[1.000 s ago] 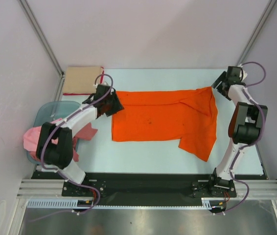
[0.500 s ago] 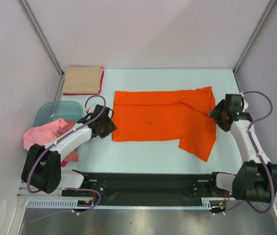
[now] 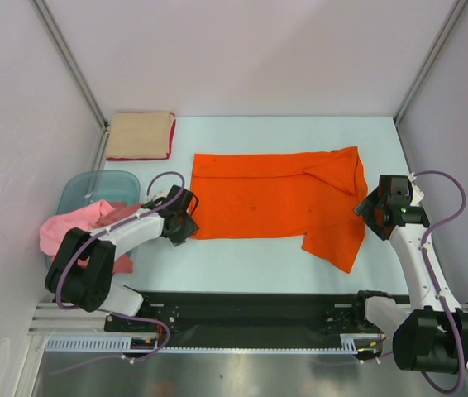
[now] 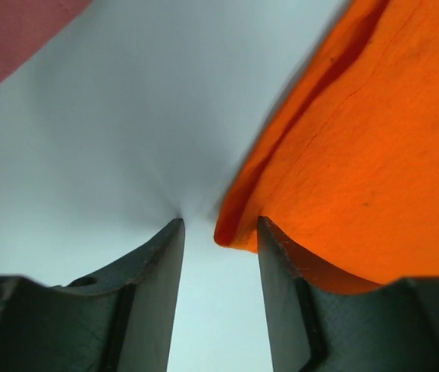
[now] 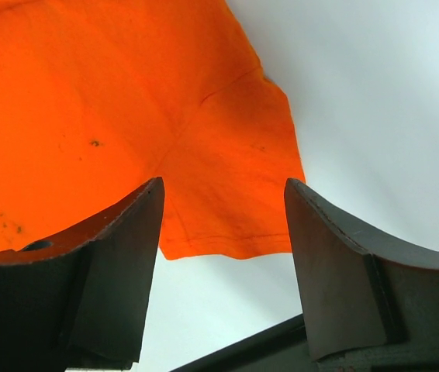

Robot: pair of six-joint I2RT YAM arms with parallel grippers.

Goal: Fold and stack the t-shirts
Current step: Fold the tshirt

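Note:
The bright orange t-shirt (image 3: 275, 198) lies flat in the middle of the table, folded lengthwise, with a sleeve hanging toward the near right. My left gripper (image 3: 186, 225) is open at the shirt's near left corner. In the left wrist view that corner (image 4: 231, 232) lies on the table just inside the right finger (image 4: 281, 267), ungripped. My right gripper (image 3: 366, 208) is open beside the shirt's right edge. In the right wrist view the sleeve hem (image 5: 219, 232) shows between the partly open fingers (image 5: 119, 256). A folded tan shirt (image 3: 139, 134) lies at the far left over a red one (image 3: 171, 136).
A translucent blue-green tub (image 3: 93, 186) stands at the left edge, with a pink shirt (image 3: 67, 227) spilling out of it beside the left arm. The black base rail (image 3: 250, 306) runs along the near edge. Frame posts and walls enclose the table.
Both arms have pulled back from the shirt's far corners toward the near side. The left gripper now sits at the near left corner, the right beside the right edge.

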